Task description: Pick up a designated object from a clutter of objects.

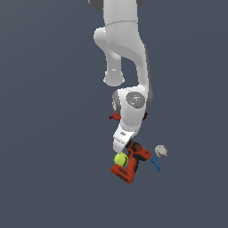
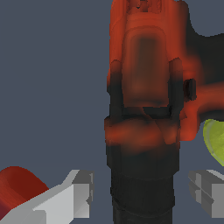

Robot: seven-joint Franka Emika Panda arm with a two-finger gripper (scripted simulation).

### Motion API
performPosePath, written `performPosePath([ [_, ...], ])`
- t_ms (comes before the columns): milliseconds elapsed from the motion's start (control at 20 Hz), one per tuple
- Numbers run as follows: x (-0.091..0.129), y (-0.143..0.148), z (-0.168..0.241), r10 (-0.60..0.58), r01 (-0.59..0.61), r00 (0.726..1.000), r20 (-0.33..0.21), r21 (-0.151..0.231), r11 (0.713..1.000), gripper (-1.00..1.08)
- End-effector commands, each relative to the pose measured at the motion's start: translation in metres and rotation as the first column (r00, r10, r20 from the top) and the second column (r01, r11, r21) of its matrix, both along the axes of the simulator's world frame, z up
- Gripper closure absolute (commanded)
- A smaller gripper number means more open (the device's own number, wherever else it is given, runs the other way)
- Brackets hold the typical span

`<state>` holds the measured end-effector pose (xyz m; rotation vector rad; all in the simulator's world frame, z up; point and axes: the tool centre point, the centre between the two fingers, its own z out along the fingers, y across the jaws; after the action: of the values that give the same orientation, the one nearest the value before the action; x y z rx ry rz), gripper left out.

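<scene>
The large red-orange drill lies on the floor with its broad battery base toward the front of the exterior view. In the wrist view its red body and black part fill the middle. My gripper is open, with one grey finger on each side of the black part and a small gap on both sides. In the exterior view the gripper is right down at the drill, its fingertips hidden. The yellow-green tennis ball touches the drill's side and also shows in the wrist view.
A small blue piece and a grey-white piece lie just to the exterior view's right of the drill. A small red item peeks out behind the arm. A red rounded object sits by one finger in the wrist view.
</scene>
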<state>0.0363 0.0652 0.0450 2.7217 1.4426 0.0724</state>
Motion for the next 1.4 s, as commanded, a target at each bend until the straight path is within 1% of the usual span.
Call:
performPosePath([
  [0, 0.000, 0.000, -0.009, 0.002, -0.002, 1.000, 0.000, 0.000, 1.000, -0.60],
  [200, 0.000, 0.000, -0.014, 0.003, -0.003, 1.000, 0.000, 0.000, 1.000, -0.60],
  [250, 0.000, 0.000, -0.014, 0.003, -0.003, 1.000, 0.000, 0.000, 1.000, 1.08],
  [900, 0.000, -0.001, -0.011, 0.002, -0.002, 1.000, 0.002, 0.000, 1.000, 1.08],
  [1100, -0.003, 0.000, -0.002, 0.002, -0.002, 1.000, 0.002, 0.000, 1.000, 1.08],
  [1350, -0.010, 0.002, 0.018, 0.002, -0.002, 1.000, 0.002, -0.001, 1.000, 1.08],
])
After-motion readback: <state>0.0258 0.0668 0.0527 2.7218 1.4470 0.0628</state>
